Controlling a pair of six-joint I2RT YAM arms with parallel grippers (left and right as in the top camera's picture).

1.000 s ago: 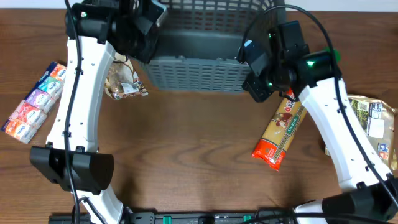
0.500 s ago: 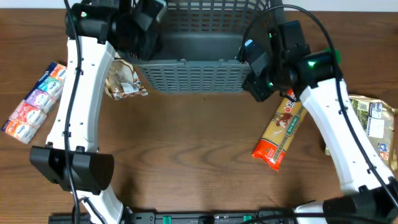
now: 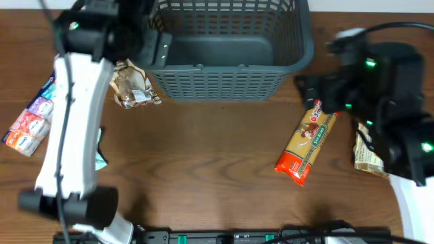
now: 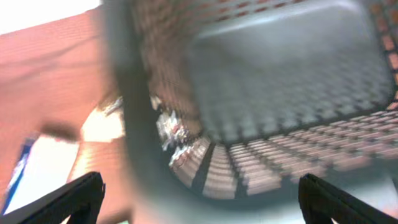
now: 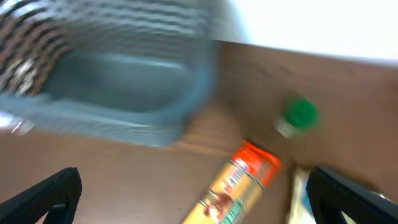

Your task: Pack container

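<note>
The container (image 3: 224, 81), a large grey slatted basket, stands at the back middle of the table with nothing showing inside it. My left gripper (image 3: 158, 47) hangs open at its left rim. In the left wrist view the left gripper (image 4: 202, 208) has its fingers (image 4: 74, 199) wide apart over the blurred container (image 4: 292, 81), gripping nothing. My right gripper (image 3: 317, 91) is off the container's right corner, blurred by motion. In the right wrist view the right gripper (image 5: 199, 202) is open above a pasta packet (image 5: 242, 186), with the container (image 5: 118, 81) at upper left.
An orange pasta packet (image 3: 306, 141) lies right of centre. A crinkly snack bag (image 3: 133, 88) sits at the container's left front corner. A colourful multipack (image 3: 32, 116) lies far left, a printed pouch (image 3: 368, 152) far right. A green-lidded jar (image 5: 301, 116) stands behind the packet.
Both grippers were shut on the container's rim and have now opened and let go. The right arm swung away to the right; the left arm drew back left.
</note>
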